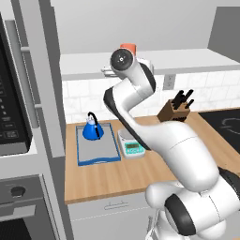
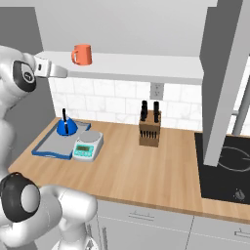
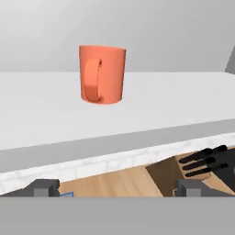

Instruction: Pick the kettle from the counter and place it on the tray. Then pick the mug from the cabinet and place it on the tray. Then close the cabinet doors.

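Note:
The orange mug point(image 3: 102, 73) stands upright on the pale shelf point(image 2: 146, 66) of the open cabinet, handle towards the hand camera. My gripper point(image 3: 118, 188) is open and empty, just in front of the shelf's edge and a little below the mug. From the side, the gripper point(image 2: 58, 72) sits left of and below the mug point(image 2: 82, 54). In the left base view my wrist partly hides the mug point(image 1: 128, 47). The blue kettle point(image 1: 92, 128) sits on the blue-rimmed grey tray point(image 1: 101, 151) on the wooden counter point(image 2: 141, 171). A cabinet door point(image 2: 222, 78) hangs open on the right.
A white-green scale point(image 2: 88, 145) stands right beside the tray. A knife block point(image 2: 150, 128) stands at the tiled back wall. A black cooktop point(image 2: 227, 171) lies to the right. The oven column point(image 1: 16, 122) rises at the left.

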You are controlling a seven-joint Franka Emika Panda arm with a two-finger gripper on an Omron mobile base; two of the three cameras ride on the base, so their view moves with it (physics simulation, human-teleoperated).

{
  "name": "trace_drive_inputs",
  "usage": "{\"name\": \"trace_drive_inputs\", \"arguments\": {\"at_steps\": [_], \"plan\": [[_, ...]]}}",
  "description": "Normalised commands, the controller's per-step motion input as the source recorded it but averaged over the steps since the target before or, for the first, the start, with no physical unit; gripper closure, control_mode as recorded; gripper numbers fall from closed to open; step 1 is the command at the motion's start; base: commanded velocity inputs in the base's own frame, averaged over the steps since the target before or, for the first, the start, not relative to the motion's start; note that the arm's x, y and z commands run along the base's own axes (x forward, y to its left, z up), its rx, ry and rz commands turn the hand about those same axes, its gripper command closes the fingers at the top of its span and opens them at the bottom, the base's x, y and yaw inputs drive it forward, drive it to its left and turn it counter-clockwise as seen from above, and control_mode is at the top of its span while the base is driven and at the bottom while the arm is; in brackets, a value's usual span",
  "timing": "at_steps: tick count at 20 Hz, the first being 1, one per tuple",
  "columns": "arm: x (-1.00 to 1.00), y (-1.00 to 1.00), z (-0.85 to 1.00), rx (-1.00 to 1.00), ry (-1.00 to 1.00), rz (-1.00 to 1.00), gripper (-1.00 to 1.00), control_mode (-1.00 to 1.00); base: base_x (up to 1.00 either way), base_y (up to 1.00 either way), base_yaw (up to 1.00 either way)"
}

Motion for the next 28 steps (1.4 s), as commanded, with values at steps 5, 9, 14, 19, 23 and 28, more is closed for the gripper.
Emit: {"name": "trace_drive_inputs", "arguments": {"at_steps": [5,9,14,19,23,28], "plan": [[0.53,-0.19,0.23,0.00,0.00,-0.06,-1.00,-1.00,0.00,0.00,0.00],[0.53,-0.13,0.22,0.00,0.00,0.00,-1.00,-1.00,0.00,0.00,0.00],[0.42,-0.01,0.18,0.00,0.04,0.00,-1.00,-1.00,0.00,0.00,0.00],[0.31,0.00,0.01,0.00,0.20,-0.01,-1.00,-1.00,0.00,0.00,0.00],[0.37,0.00,0.00,0.00,0.07,-0.02,-1.00,-1.00,0.00,0.00,0.00],[0.24,0.04,-0.03,0.00,-0.01,-0.05,-1.00,-1.00,0.00,0.00,0.00]]}}
